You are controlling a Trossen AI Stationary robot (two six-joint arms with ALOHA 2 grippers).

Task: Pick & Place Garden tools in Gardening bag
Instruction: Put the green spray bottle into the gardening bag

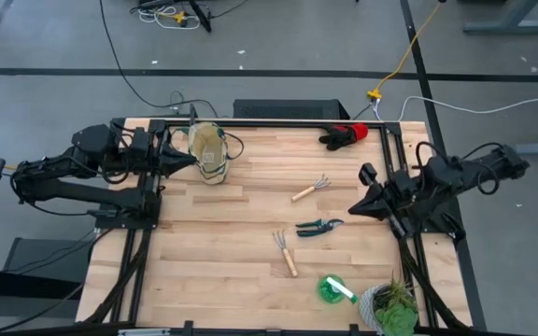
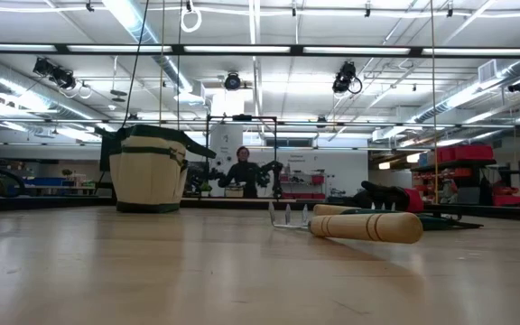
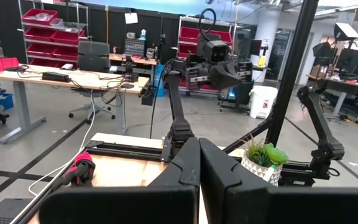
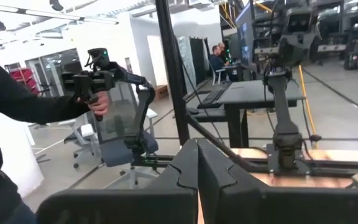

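Note:
The beige canvas gardening bag stands upright at the table's far left; it also shows in the low view. Two wooden-handled mini rakes and dark-handled pruning shears lie flat on the table, and a bright green bottle with a white spray head stands upright. Red-and-black gloves lie at the far edge. My left gripper is shut and empty beside the bag. My right gripper is shut and empty, to the right of the shears.
A leafy plant in a grey pot stands at the near right corner. A black frame rail runs along the far edge. A person's sleeve and hand show beyond the table in the right wrist view.

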